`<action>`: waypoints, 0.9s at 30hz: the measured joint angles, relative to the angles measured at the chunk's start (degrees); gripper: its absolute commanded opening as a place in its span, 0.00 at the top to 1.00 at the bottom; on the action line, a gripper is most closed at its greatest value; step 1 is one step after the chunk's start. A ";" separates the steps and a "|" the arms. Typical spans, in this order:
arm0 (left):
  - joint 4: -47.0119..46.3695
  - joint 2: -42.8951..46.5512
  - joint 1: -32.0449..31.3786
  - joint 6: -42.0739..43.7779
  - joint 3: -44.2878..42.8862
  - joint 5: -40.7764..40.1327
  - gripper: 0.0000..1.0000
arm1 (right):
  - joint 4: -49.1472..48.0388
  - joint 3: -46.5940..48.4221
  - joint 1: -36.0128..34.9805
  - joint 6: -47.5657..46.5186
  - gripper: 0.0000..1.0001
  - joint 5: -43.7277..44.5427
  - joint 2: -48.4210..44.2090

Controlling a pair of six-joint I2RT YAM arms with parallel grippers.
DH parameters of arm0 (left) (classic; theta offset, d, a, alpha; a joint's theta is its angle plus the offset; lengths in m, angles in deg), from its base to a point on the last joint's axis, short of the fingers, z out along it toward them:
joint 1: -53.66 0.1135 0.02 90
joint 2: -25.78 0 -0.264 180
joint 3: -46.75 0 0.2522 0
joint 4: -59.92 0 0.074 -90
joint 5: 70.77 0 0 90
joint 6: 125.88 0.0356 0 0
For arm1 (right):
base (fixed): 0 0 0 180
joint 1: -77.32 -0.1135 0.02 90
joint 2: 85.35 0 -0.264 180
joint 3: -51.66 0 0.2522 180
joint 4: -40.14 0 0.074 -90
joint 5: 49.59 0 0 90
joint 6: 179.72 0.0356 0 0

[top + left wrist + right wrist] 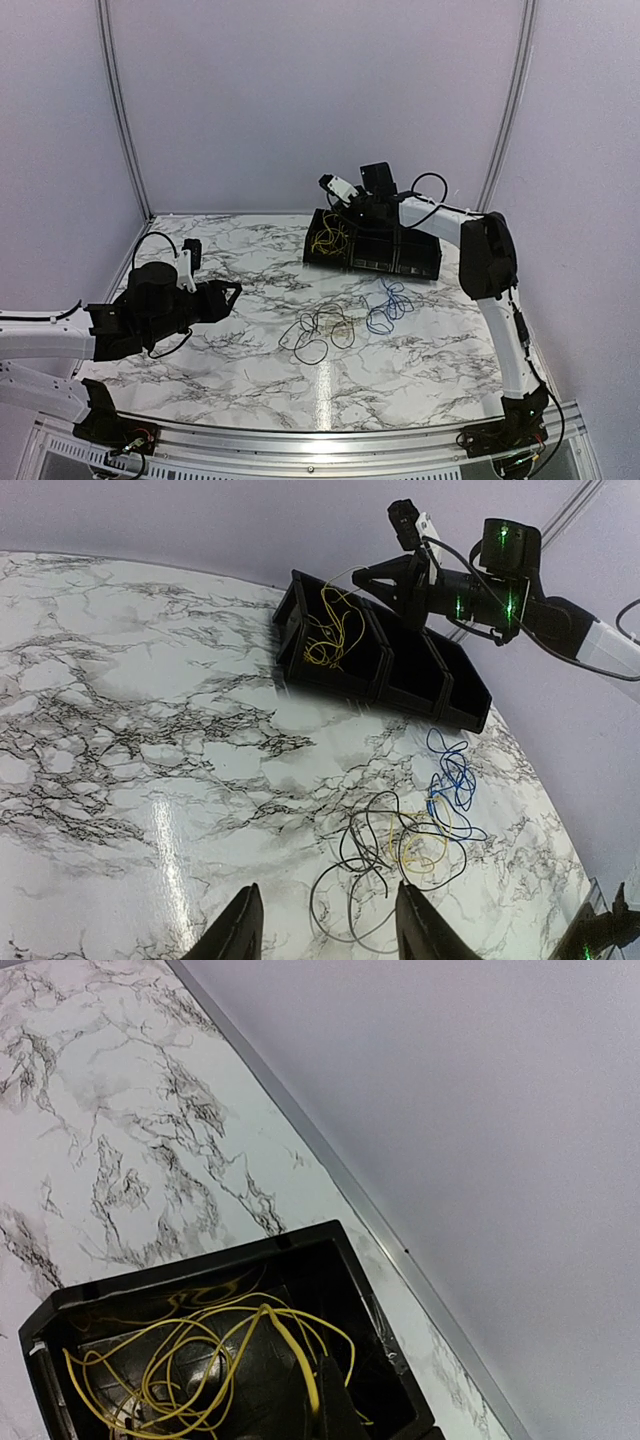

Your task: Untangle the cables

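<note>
Left pincer point(328, 892) is hovering over the bench point(120, 730), part open and holding nothing; both fingers point(243, 930) are showing at the bottom of its wrist view. It is pointing toward the loose wires but sitting well short of them.

Right pincer point(360, 577) is hanging over the left end compartment of the black bin point(400, 695), at the far side of the bench. One yellow wire point(330, 630) is lying coiled in that compartment. In the right wrist view a strand is rising from the coil up to the one visible fingertip. That pincer is pinching it, its jaws standing almost shut.

The rest is lying on the bench in front of the bin. The black wire point(322, 322) is sprawling in loose loops, with a second yellow wire point(420, 845) mixed in among them. The blue wire point(450, 780) is sitting just beside that tangle on the bin side, its loops touching or crossing the edge of it.
</note>
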 measured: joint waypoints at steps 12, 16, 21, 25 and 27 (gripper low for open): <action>0.44 -0.70 0.00 -0.57 -0.02 -0.39 0.51 | 5.57 -0.79 0.00 -4.52 0.89 0.59 0.24; 0.66 -2.71 0.00 0.35 -0.20 -0.20 0.51 | 8.44 -0.79 0.00 -6.16 0.74 1.42 0.13; 1.11 -5.97 0.00 2.23 -2.05 0.90 0.50 | 13.51 -0.98 0.00 -8.50 0.58 2.05 -1.79; 1.09 -8.59 0.00 3.85 -4.68 2.62 0.49 | 16.04 -3.15 0.00 -9.25 0.44 3.10 -6.88; 1.11 -9.97 0.00 4.68 -5.99 3.69 0.49 | 16.57 -4.87 0.02 -9.46 0.42 3.61 -10.51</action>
